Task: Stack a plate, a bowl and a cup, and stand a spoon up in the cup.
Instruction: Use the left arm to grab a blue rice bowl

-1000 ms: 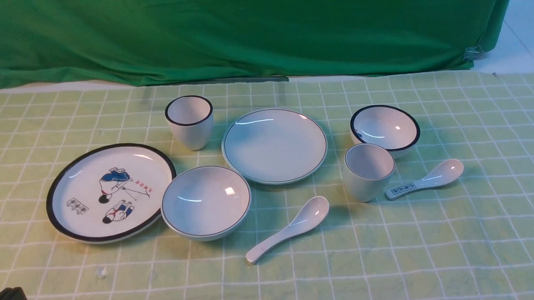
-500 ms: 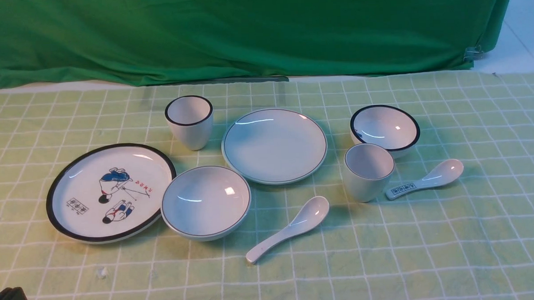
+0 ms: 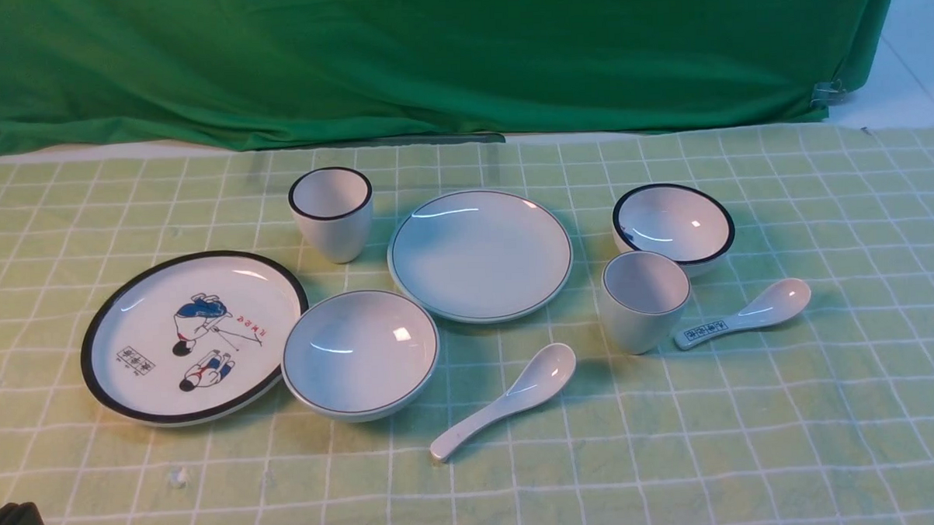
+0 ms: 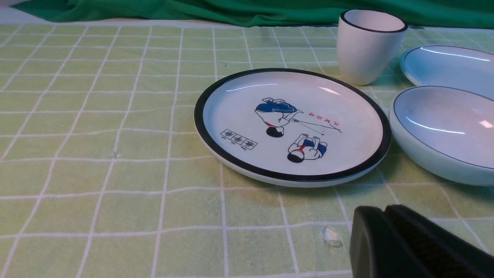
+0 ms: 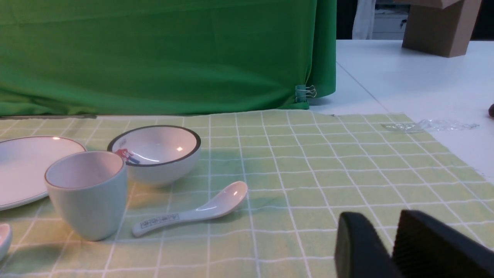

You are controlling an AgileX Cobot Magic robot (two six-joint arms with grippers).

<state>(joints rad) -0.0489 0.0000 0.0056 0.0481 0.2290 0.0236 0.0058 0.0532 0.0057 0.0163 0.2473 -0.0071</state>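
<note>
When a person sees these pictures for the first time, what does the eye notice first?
First, the black-rimmed plate with cartoon figures, on the left of the green checked cloth. Behind everything hangs a bright green curtain. In the middle lies the plain plate, with the bowl nearer on its left, the cup nearer on its right, and the plain spoon in front.

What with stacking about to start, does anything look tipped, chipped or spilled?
Nothing is tipped or chipped. Only a small clear scrap lies on the checked cloth near the picture plate; what it is, I cannot tell.
</note>
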